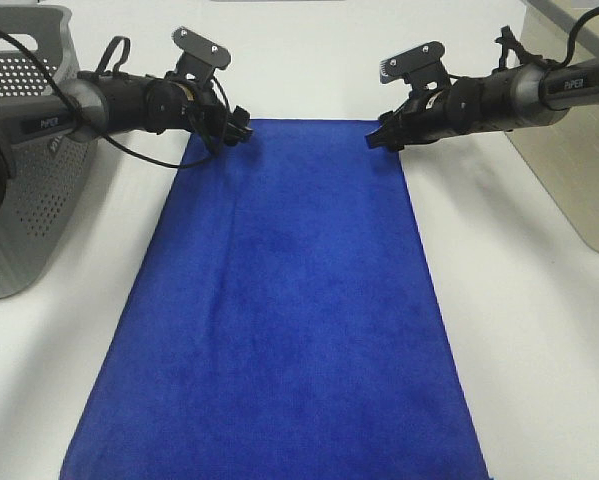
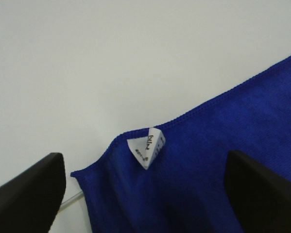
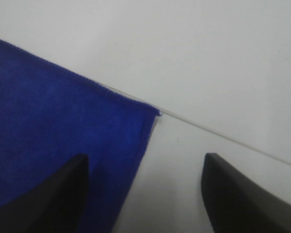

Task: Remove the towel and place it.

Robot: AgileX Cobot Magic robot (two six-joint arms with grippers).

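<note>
The royal-blue towel (image 1: 289, 320) lies spread flat on the white table, running from the near edge to the middle. My left gripper (image 1: 241, 128) hovers at its far left corner, jaws open. In the left wrist view that corner of the towel (image 2: 208, 170) is slightly rumpled, its white tag (image 2: 147, 148) lying between the spread fingers (image 2: 28, 194) of the gripper (image 2: 145, 194). My right gripper (image 1: 376, 137) stands open at the far right corner. In the right wrist view the towel's corner (image 3: 53, 121) lies flat between the parted fingers (image 3: 247, 194) of the gripper (image 3: 145, 199). Neither holds anything.
A grey perforated basket (image 1: 19, 180) stands at the left, close behind the left arm. A beige box-like container (image 1: 569, 180) sits at the right edge under the right arm. Bare white tabletop (image 1: 509, 330) flanks the towel on both sides.
</note>
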